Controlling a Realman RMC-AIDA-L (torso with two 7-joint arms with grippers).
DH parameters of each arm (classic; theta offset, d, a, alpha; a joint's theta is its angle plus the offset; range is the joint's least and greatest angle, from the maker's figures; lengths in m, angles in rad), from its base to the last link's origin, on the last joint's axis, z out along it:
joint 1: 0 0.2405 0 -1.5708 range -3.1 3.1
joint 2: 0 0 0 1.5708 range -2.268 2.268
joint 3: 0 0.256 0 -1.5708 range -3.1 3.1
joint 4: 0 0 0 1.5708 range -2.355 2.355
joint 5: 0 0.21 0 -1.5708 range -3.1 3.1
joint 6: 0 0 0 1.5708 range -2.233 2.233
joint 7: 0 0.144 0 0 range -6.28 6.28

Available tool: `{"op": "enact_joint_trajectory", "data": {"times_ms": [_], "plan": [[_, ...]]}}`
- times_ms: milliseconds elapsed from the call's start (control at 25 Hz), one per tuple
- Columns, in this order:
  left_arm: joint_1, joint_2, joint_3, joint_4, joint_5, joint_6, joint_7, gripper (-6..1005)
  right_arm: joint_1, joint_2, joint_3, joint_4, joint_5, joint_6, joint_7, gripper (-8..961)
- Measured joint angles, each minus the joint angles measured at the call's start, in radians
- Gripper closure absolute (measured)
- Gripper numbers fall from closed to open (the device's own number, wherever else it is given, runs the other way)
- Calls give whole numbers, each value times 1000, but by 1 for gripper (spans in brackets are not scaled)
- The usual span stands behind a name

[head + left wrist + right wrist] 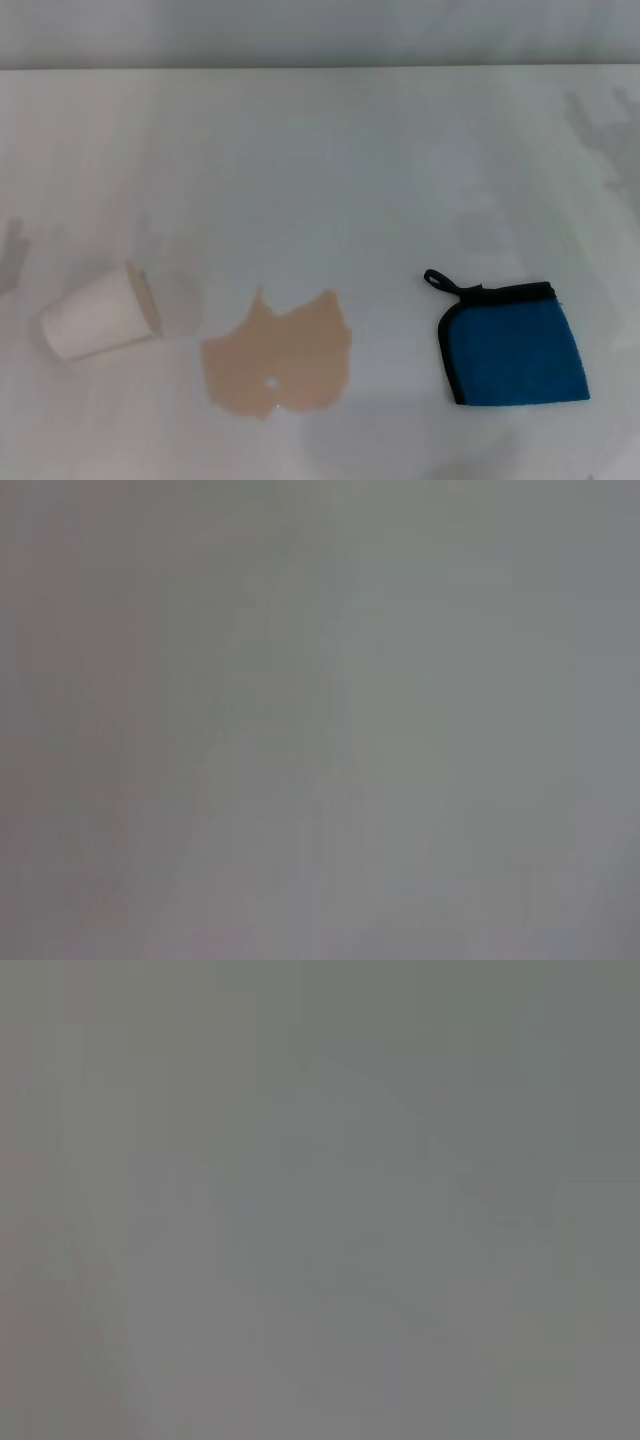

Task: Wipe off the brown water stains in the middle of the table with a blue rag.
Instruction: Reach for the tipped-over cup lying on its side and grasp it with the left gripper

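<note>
In the head view the brown water stains [280,358] lie as a flat tan puddle with a jagged outline near the front middle of the white table [330,170]. To its right, apart from it, the blue rag [515,345] lies flat, with black edge trim and a small black loop at its far left corner. Neither gripper appears in the head view. Both wrist views show only a plain grey surface, with no fingers and none of the task's objects.
A white paper cup [98,314] lies on its side left of the stains, its beige inside facing right. The table's far edge runs along the top of the head view.
</note>
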Motion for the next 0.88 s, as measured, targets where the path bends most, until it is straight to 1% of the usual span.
{"op": "enact_joint_trajectory", "data": {"times_ms": [600,800,880], "plan": [[1,-1,1,-10,0,-22,-21,121,-1,-4,5,0,-3,-1,-6,111],[7,0,1,-11,0,-25,-22,121,-1,-4,-3,-4,-6,-2,3,111],[9,0,1,-11,0,-25,-22,121,-2,-6,-22,-9,-7,-2,15,111]]}}
